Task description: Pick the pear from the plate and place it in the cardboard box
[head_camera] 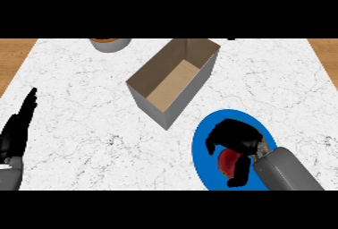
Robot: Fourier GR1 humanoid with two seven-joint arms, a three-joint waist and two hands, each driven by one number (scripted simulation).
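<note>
White marble counter (86,134) fills the view, with strips of wooden floor (14,56) showing past its far left and far right corners.

At the near right, the right hand (234,136) sits over the blue plate (201,147), its black fingers and thumb curled down around the pear (228,162). Only a reddish patch of the fruit shows beneath the palm, with the thumb running down its near side; the pear lies at the middle of the plate, and whether it is lifted off the plate cannot be told. The grey forearm (287,172) comes in from the lower right edge.

Just beyond the plate, to its far left, stands the cardboard box (173,80), open at the top and set at an angle, its near corner close to the plate's rim.

At the near left edge the left hand (16,129) rests with straight fingers pointing away, holding nothing.

Cut off at the far edge of the counter, left of the box, is a round grey bowl with an orange inside (110,44).
</note>
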